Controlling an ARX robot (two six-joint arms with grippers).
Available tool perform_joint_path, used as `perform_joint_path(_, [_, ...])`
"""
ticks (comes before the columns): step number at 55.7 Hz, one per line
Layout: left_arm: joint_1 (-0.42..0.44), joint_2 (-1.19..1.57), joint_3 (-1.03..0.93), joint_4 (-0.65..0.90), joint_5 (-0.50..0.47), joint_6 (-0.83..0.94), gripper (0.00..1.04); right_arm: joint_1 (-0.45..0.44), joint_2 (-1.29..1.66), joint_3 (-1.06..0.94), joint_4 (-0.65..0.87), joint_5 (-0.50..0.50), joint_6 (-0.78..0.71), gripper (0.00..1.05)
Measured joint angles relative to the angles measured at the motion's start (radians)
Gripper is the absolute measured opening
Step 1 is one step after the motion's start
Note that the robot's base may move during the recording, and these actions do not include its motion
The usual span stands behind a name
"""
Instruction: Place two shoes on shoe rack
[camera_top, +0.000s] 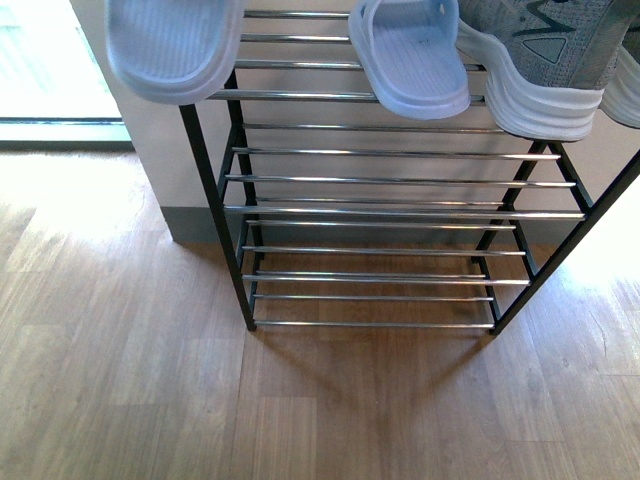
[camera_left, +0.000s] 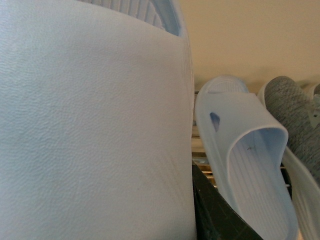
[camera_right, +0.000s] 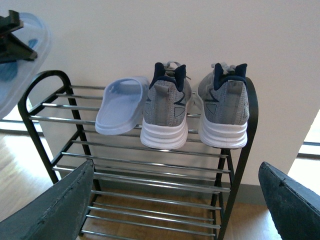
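two grey knit shoes (camera_right: 194, 107) with ribbed white soles rest on chrome-barred shoe rack (camera_right: 150, 165), frame centre; right gripper (camera_right: 175, 200) jaws spread; left jaws pinching a pebbled slipper (camera_left: 90, 125).

Shoe rack (camera_top: 400, 210): black frame, silver bars in several tiers, standing on a wood-plank floor (camera_top: 120, 380) against a pale wall (camera_top: 160, 150). Pale blue slide sandal held in the air by the left gripper, off the left end. Top tier, left to right: second blue slide (camera_top: 410, 55); grey knit sneaker (camera_top: 545, 70), white sole outward. At the far right edge, possibly a second sneaker (camera_top: 625, 95), mostly cropped. Lower tiers bare.
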Motion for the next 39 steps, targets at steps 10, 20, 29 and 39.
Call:
perform_joint_path(10, [-0.008,0.16,0.179,-0.039,0.04,-0.062,0.02,0.0,0.0,0.0,0.0,0.0,0.0,0.96])
perform_joint_path(20, [-0.006,0.308,0.312,-0.102,0.068,-0.079,0.02,0.0,0.0,0.0,0.0,0.0,0.0,0.96])
perform_joint_path(29, [0.009,0.38,0.389,-0.141,0.097,-0.072,0.02,0.0,0.0,0.0,0.0,0.0,0.0,0.96])
perform_joint_path(39, [0.022,0.431,0.465,-0.17,0.156,-0.041,0.02,0.0,0.0,0.0,0.0,0.0,0.0,0.96])
